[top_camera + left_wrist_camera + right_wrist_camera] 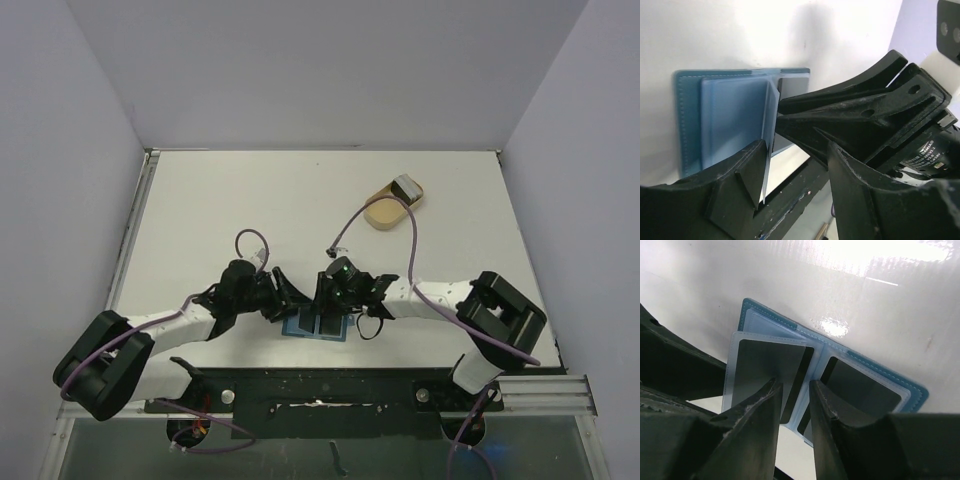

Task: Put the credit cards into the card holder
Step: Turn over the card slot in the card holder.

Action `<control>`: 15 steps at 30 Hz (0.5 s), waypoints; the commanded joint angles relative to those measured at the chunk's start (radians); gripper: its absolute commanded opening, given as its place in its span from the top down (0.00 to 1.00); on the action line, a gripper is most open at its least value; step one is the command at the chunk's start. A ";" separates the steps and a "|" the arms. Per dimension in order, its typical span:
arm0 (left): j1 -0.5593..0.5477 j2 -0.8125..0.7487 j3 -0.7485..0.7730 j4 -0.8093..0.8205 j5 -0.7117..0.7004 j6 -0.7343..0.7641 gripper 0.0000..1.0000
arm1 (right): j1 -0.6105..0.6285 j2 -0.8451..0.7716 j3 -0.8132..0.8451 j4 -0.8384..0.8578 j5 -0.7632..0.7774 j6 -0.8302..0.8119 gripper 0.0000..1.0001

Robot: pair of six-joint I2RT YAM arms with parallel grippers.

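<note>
So, going left to right. My left gripper (283, 300) has its black, rough-edged plastic fingers apart, not clamped on anything. One finger sits right against the upright edge of a frosted clear plastic pocket (732, 115).

That pocket belongs to the small blue soft bifold wallet (687, 125), which has stitching along its border. It's lying spread open on the glossy white table (250, 200), near the front edge between my two grippers. There's one wallet with two pockets.

I count two thin flat dark grey rectangular cards in it, one per pocket: this one (765, 360) and its neighbour (860, 385). Both have a smooth matte face and sharp straight edges.

My right gripper (794, 384) is right over the first card with only a narrow slot between the fingers. As far as I can see, nothing is pinched in there.

Further right and towards the back there's one tan oval dish (380, 215), smooth and shallow. A small greyish flat piece (405, 186) is resting in its far end. It could be a third card, but it's too small in the top view to be sure.
</note>
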 commanded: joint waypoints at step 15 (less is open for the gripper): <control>-0.180 0.123 0.106 0.222 -0.028 -0.060 0.50 | -0.069 -0.426 0.103 -0.385 0.461 -0.093 0.59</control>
